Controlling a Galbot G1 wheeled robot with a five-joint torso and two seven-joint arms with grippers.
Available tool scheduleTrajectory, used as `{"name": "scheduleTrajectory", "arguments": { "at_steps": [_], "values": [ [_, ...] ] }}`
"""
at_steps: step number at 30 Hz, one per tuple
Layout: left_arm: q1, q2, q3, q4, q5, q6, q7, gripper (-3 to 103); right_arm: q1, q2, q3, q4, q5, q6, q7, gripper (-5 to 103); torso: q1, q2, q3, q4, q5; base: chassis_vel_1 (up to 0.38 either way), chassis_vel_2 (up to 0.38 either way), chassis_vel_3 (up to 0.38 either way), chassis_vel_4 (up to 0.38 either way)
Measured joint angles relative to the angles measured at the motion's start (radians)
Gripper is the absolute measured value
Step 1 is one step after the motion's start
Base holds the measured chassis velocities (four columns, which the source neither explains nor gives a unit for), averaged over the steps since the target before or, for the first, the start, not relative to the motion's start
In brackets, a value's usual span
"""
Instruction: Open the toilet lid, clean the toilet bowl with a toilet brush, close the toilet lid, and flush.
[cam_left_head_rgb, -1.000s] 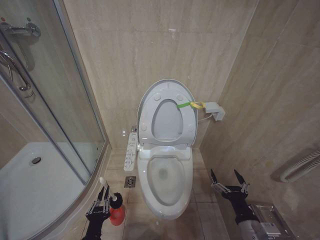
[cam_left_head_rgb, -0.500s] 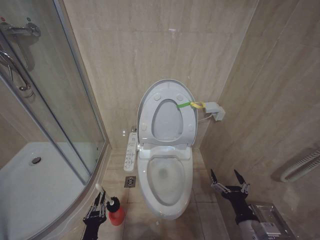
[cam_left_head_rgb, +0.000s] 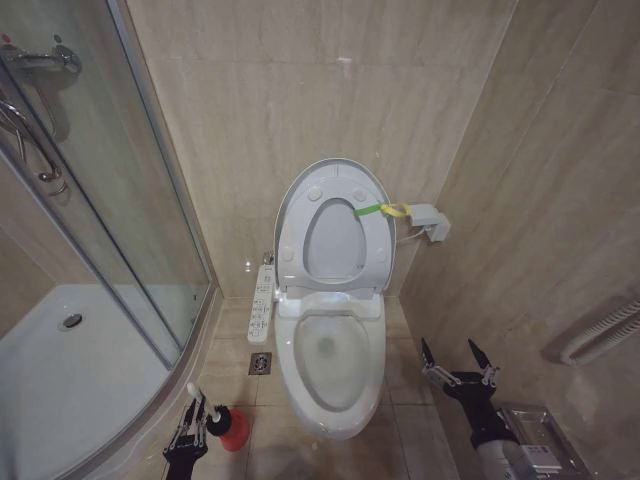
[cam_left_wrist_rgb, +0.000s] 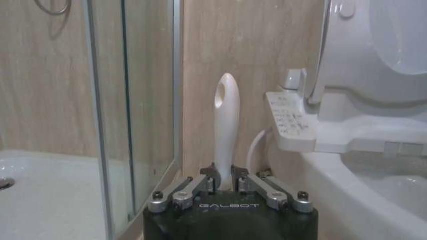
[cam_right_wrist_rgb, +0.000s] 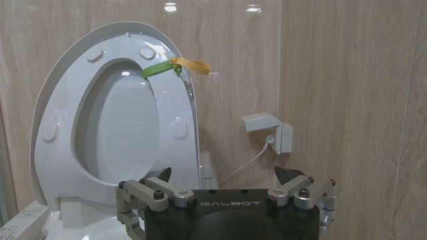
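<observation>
At about seven o'clock in your head view, low on the floor beside the toilet bowl (cam_left_head_rgb: 328, 372), the red cup holder (cam_left_head_rgb: 235, 430) has the dark head of the toilet brush (cam_left_head_rgb: 207, 415) sitting at its mouth, the thin white handle leaning up and away toward ten o'clock. Your left gripper (cam_left_head_rgb: 190, 433) is clamped on that handle — in the left wrist view its fingers (cam_left_wrist_rgb: 248, 183) press in on both sides of the white shaft (cam_left_wrist_rgb: 226, 131), which stands straight up from between them and ends in a rounded tip with an oval slot. The bowl itself is open, a shallow pool of water at its bottom, and both the ring seat (cam_left_head_rgb: 333, 240) and the toilet lid (cam_left_head_rgb: 296, 192) stand raised against the back wall at twelve o'clock. A yellow-green strap (cam_left_head_rgb: 381, 209) hangs off the lid's edge toward two o'clock, near a small grey wall box (cam_left_head_rgb: 430, 221). The side control strip (cam_left_head_rgb: 262, 302) runs along the bowl at nine o'clock. Your right gripper (cam_left_head_rgb: 457, 361) hovers at four o'clock — well apart from the bowl, its fingers spread wide and holding nothing.
</observation>
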Motion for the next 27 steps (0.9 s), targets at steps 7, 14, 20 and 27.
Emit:
{"name": "scheduleTrajectory", "arguments": {
  "at_steps": [7, 14, 20, 27],
  "values": [
    [-0.060, 0.019, -0.001, 0.096, -0.035, -0.037, 0.023, 16, 0.000, 0.000, 0.000, 0.000, 0.000, 0.000, 0.000, 100, 0.000, 0.000, 0.000, 0.0000, 0.0000, 0.000, 0.000, 0.000, 0.000],
    [-0.106, 0.031, 0.012, 0.170, -0.056, -0.053, 0.038, 16, 0.000, 0.000, 0.000, 0.000, 0.000, 0.000, 0.000, 100, 0.000, 0.000, 0.000, 0.0000, 0.0000, 0.000, 0.000, 0.000, 0.000],
    [-0.136, 0.031, 0.032, 0.211, -0.064, -0.053, 0.038, 16, 0.000, 0.000, 0.000, 0.000, 0.000, 0.000, 0.000, 100, 0.000, 0.000, 0.000, 0.0000, 0.0000, 0.000, 0.000, 0.000, 0.000],
    [-0.167, 0.029, 0.047, 0.260, -0.064, -0.056, 0.042, 16, 0.000, 0.000, 0.000, 0.000, 0.000, 0.000, 0.000, 100, 0.000, 0.000, 0.000, 0.0000, 0.0000, 0.000, 0.000, 0.000, 0.000]
  ]
}}
